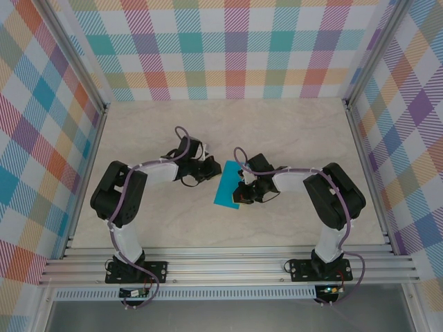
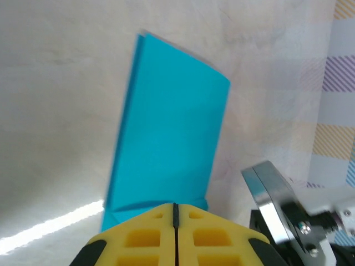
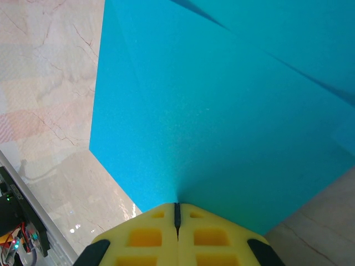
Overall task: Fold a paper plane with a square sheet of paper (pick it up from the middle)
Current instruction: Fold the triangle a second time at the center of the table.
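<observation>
Nearest, the left arm's base [image 1: 136, 270] and the right arm's base [image 1: 315, 268] sit bolted along the near edge of the worktop [image 1: 291, 131]. Farther in, the right gripper [image 3: 177, 209] has its yellow fingers pressed together with no gap. Their tips meet the near right part of the teal sheet of paper [image 1: 224, 181]; whether the paper is pinched between them I cannot tell. The sheet lies around the middle of the worktop, folded into a narrow layered strip, slightly tilted. Just beyond, on the sheet's left side, the left gripper [image 2: 175, 215] is likewise closed, its tips over the paper's edge where a small folded flap shows. Checked panels [image 1: 228, 48] wall the far edge.
</observation>
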Available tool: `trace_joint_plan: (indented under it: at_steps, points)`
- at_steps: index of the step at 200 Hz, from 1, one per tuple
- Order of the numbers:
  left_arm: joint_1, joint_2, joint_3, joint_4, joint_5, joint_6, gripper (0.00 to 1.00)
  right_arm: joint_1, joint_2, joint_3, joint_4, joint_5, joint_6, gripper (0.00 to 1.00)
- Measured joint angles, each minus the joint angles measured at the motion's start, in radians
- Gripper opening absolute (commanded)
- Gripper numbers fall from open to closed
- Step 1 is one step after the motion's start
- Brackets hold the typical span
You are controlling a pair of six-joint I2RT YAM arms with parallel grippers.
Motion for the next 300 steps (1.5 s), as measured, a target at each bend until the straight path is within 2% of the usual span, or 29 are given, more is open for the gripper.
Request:
trace_joint_plan:
  at_steps: [33, 74, 242, 300]
  points:
    - [-0.055, 0.014, -0.007, 0.002, 0.023, -0.001, 0.06, 0.0, 0.0, 0.0, 0.0, 0.0, 0.002, 0.02]
    - [-0.079, 0.077, -0.007, -0.002, 0.021, -0.001, 0.05, 0.0, 0.0, 0.0, 0.0, 0.0, 0.005, 0.03]
    - [-0.08, 0.105, -0.005, -0.008, 0.01, -0.001, 0.01, -0.005, -0.068, -0.084, -0.003, -0.021, -0.036, 0.09]
    - [-0.08, 0.105, -0.005, -0.008, 0.01, -0.001, 0.01, -0.005, -0.105, -0.085, -0.067, 0.013, -0.051, 0.05]
